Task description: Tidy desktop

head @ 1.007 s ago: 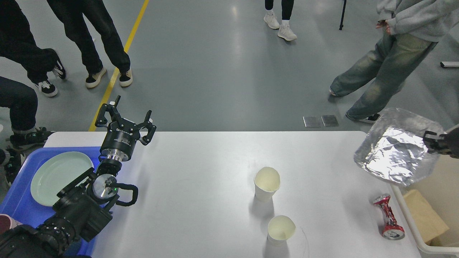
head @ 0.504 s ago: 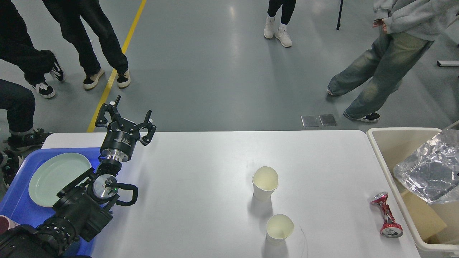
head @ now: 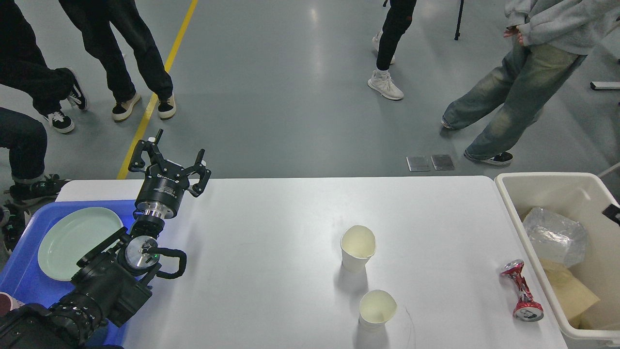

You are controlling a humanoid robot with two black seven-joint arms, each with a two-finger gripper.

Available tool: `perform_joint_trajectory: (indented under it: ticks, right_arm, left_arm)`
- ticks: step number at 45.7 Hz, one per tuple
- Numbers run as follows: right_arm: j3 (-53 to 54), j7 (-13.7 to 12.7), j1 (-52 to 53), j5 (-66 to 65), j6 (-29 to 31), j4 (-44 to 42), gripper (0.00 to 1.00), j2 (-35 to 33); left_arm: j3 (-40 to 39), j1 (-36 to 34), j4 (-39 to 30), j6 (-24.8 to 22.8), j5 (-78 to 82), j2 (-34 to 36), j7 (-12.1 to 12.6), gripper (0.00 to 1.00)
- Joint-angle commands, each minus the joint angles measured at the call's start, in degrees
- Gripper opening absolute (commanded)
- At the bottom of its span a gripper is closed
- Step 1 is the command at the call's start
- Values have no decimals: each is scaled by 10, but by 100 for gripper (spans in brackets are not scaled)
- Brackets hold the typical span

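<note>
My left claw [head: 167,161] hangs with its fingers spread apart and nothing between them, raised over the far left corner of the white tabletop [head: 271,252]. The tabletop stretches away from the claw to the right and toward me. Just beside my left arm, at the tabletop's left end, a blue tray [head: 22,281] carries a pale green plate [head: 72,240]. Well apart from the claw, near the middle of the tabletop, two paper cups stand upright, the far cup [head: 357,247] and the near cup [head: 377,309], close together. Farther right a crushed red can [head: 521,290] lies on its side near the tabletop's right edge. Beyond that edge a beige bin [head: 528,232] holds crumpled foil [head: 552,235]. My right claw is almost out of view.
</note>
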Motion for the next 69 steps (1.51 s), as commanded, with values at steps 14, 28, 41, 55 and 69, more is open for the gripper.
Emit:
perform_joint_trajectory:
  ticks: [14,28,41,55,69]
  right_arm:
    - [-9,48,276,-75,284,22,100,-7]
    - [-13,42,609,-272,286,487,100,8]
    - [-39,27,783,-306,244,890,100,2]
    - [-58,25,751,-299,177,929,100,14]
    - [14,27,552,-193,-12,869,100,43]
  left_arm:
    - [0,0,0,0,0,0,0,97]
    - [0,0,0,-2,0,0,0,97]
    - [0,1,0,-2,0,0,0,97]
    - [0,0,0,-2,0,0,0,97]
    - [0,1,0,-2,0,0,0,97]
